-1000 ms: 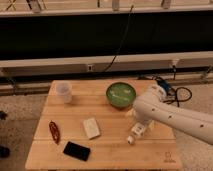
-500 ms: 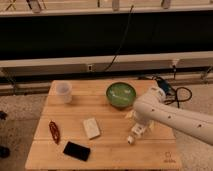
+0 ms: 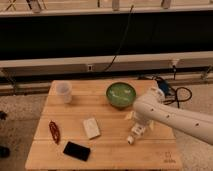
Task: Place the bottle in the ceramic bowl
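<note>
**Camera view.** The gripper (image 3: 135,125) stands low over the front right part of the desk (image 3: 105,145), with its fingers released and spread. The bottle (image 3: 134,136) lies on the desk directly beneath it; contact cannot be confirmed. The ceramic bowl (image 3: 107,94) sits near, just behind.

**Procedure.**
1. Centre the fingers across the bottle's body, not its end.
2. Clench firmly.
3. Lift above the bowl rim before travelling toward it.
4. Release low inside the bowl.
</note>
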